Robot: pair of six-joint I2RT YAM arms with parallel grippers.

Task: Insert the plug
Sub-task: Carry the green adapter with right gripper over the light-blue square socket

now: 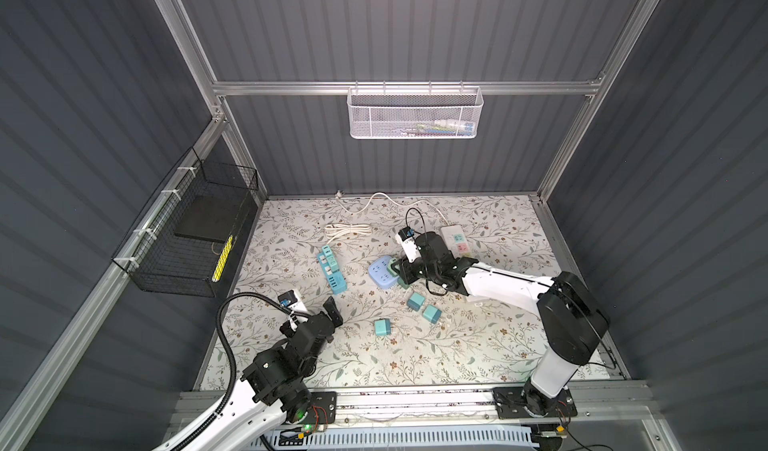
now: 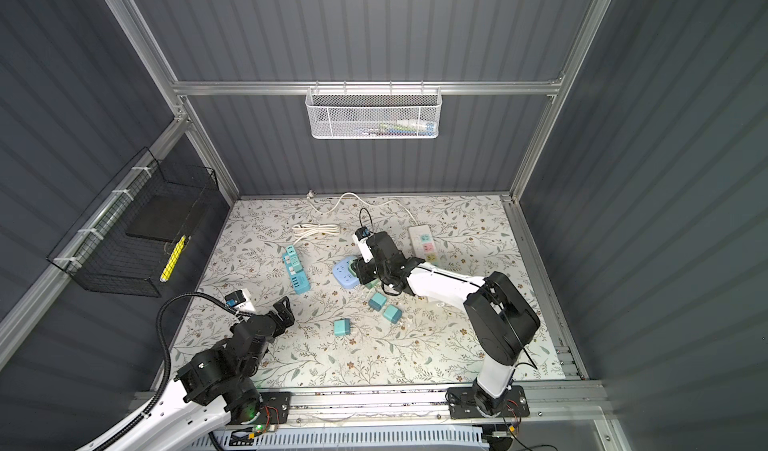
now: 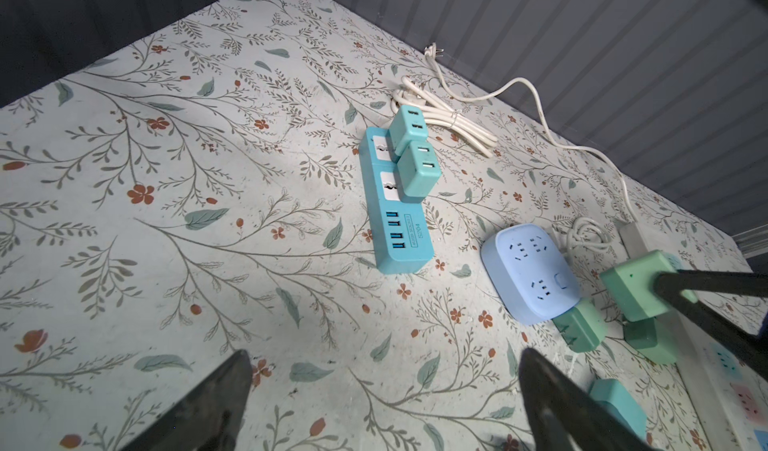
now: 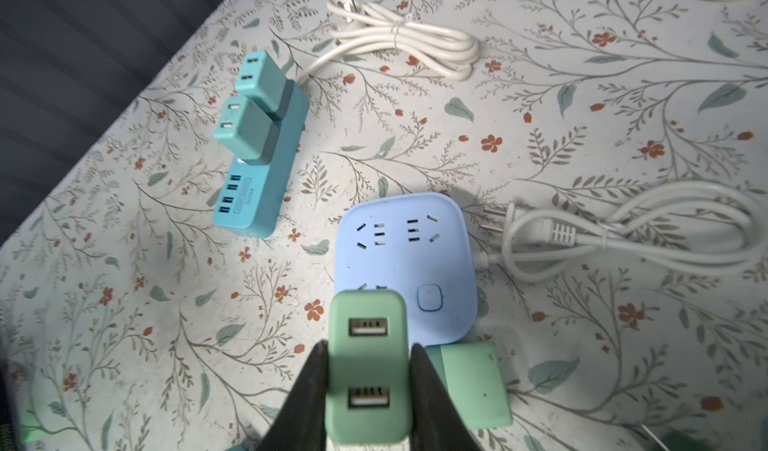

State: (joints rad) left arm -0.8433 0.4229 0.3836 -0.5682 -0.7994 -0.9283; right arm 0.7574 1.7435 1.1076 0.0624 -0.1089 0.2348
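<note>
Right gripper is clamping the green plug between both fingers, with the plug's USB face turned toward the wrist camera. The plug is hanging directly ahead of the jaws, over the near corner of the blue socket block and hiding one outlet. Cannot tell whether it is touching the block. A second green plug is lying just beside the jaws, against the block's edge.

Left gripper is standing wide open, with only floral mat showing between its jaws. The teal power strip, carrying two seated adapters, is lying well ahead of them.
</note>
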